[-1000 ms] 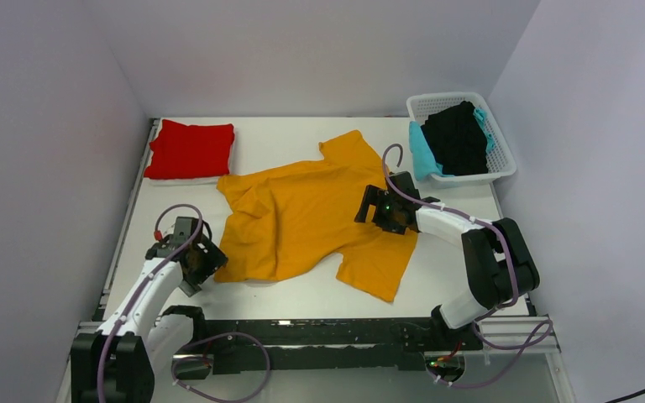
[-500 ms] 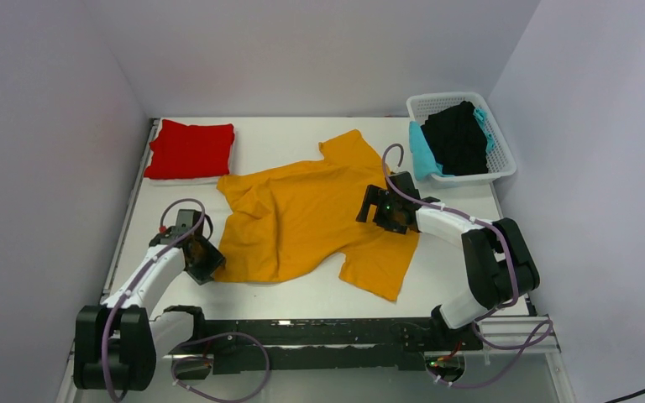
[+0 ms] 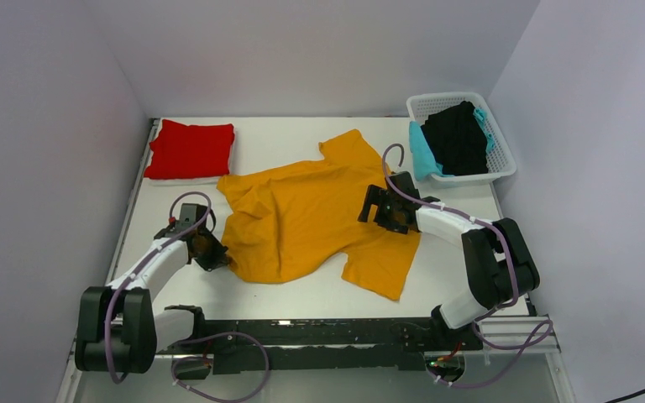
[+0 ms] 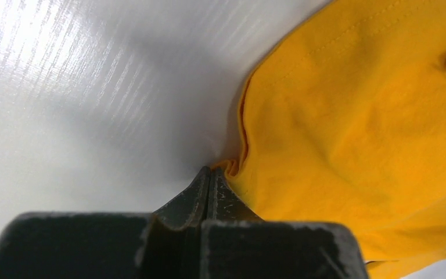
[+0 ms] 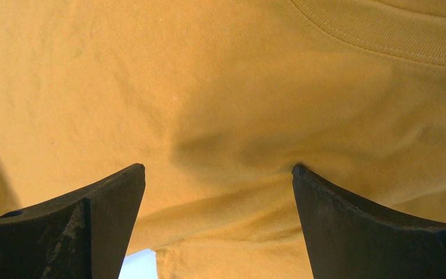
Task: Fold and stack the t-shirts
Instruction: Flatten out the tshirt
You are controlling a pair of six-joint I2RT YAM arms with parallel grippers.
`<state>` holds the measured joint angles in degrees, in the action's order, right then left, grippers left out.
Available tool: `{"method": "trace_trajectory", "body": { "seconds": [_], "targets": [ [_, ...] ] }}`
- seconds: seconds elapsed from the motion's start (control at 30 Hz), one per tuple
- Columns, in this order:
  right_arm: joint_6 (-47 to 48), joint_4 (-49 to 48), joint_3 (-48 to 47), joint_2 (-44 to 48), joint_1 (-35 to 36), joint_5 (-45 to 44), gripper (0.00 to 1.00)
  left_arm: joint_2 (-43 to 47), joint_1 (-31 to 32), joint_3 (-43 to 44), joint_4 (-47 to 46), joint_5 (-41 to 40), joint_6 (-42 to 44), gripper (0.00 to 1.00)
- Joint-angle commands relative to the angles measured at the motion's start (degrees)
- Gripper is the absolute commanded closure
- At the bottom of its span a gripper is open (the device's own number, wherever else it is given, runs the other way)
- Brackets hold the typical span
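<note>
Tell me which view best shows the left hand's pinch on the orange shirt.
Left wrist: the left hand is shut on the edge of the orange shirt, with cloth bunched at its tips. Top external shows it small at the shirt's edge, grip unclear. Right wrist shows only shirt under the open right hand.

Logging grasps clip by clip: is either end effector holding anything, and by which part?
The left end effector pinches the mustard-orange t-shirt by its edge at the near-left corner. The right end effector is open over it, gripping nothing.
</note>
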<state>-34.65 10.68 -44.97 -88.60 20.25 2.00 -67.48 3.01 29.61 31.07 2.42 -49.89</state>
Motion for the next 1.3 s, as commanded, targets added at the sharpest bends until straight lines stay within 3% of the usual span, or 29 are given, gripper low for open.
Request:
{"method": "trace_trajectory", "body": {
  "seconds": [0.0, 0.17, 0.43, 0.5, 0.63, 0.8, 1.1, 1.27],
  "targets": [
    [1.2, 5.8, -1.4, 1.3, -0.2, -5.4, 0.0, 2.8, 1.5, -2.7, 1.4, -2.2, 2.6, 1.0],
    [1.7, 9.7, -2.7, 7.2, -0.2, -8.1, 0.0, 10.2, 2.7, -1.9, 4.5, -5.0, 4.9, 1.0],
    [-2.1, 30.8, 1.9, 23.1, 2.1, -16.6, 0.0, 20.9, 3.1, -6.2, 2.7, -4.5, 3.6, 1.0],
    [-4.6, 36.3, 4.7, 27.5, 3.8, -15.7, 0.0, 21.6, 3.2, -6.1, 4.5, -7.1, 2.3, 1.0],
    [-10.9, 41.9, 8.4, 32.2, 9.5, -10.3, 0.03, 24.2, 3.2, -8.1, 1.4, -4.8, 1.2, 1.0],
    [-17.7, 41.5, 10.1, 29.8, 16.2, -8.9, 0.05, 24.1, 3.2, -9.0, 2.3, -4.5, -2.5, 1.0],
    [-20.2, 34.9, 14.0, 24.3, 17.1, -9.1, 0.09, 25.8, 3.2, -9.2, 2.6, -6.8, -0.1, 1.0],
    [-19.8, 30.9, 15.6, 22.8, 17.1, -8.9, 0.18, 25.6, 3.2, -7.6, 6.3, -10.0, -2.2, 1.0]
  ]
}}
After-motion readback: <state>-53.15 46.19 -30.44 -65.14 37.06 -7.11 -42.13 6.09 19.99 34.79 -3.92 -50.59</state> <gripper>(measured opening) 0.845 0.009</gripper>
